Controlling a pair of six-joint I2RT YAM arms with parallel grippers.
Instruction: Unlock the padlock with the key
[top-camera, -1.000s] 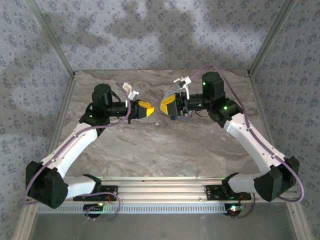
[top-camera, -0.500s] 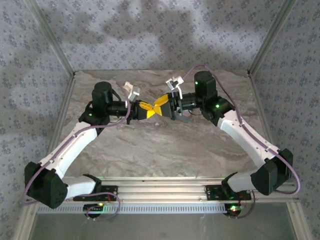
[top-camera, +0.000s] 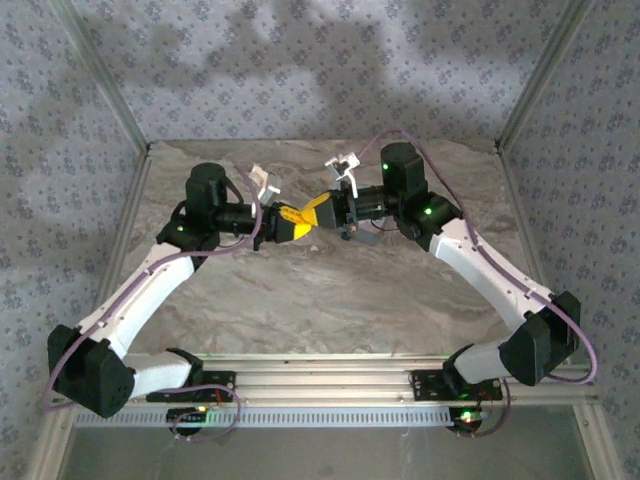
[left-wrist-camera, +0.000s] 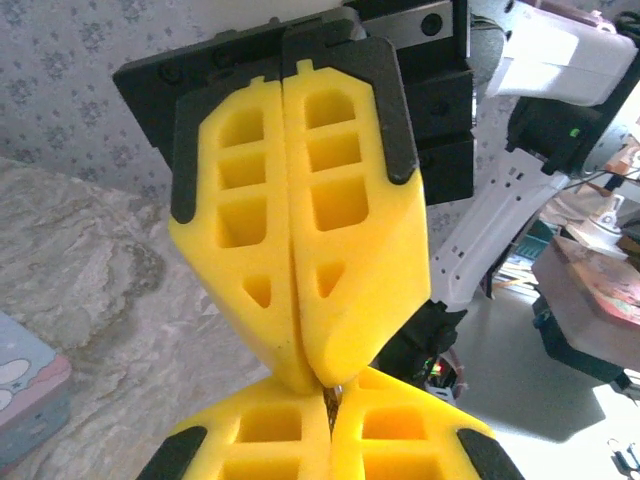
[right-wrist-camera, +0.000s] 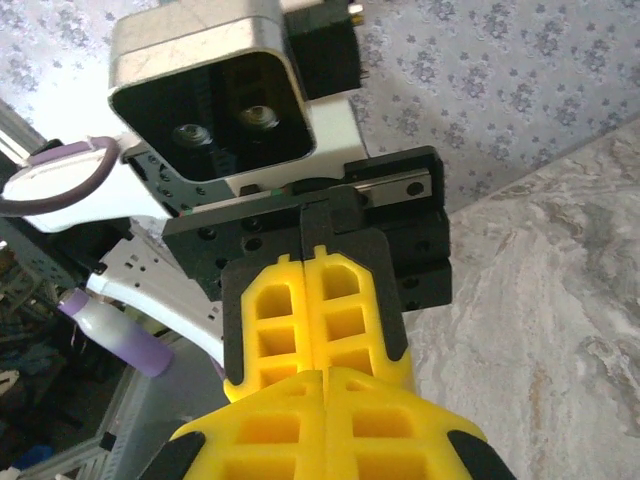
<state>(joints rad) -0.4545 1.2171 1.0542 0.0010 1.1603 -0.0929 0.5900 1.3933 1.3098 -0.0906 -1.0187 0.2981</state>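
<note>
Left pincer (top-camera: 291, 222) and right pincer (top-camera: 316, 207), both closed, tip to tip

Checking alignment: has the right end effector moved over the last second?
Yes. The right end effector shifted leftward over the table, up to the left end effector.

A marbled tabletop (top-camera: 330, 300) is being enclosed on three sides by floral-patterned backdrop panels (top-camera: 320, 70), which are being framed by slanting metal posts (top-camera: 100, 80). A ribbed metal rail (top-camera: 330, 370) is being shown along the near edge. The corner of a pale blue tin (left-wrist-camera: 25, 385) is being seen resting on the tabletop in the left wrist view.
</note>
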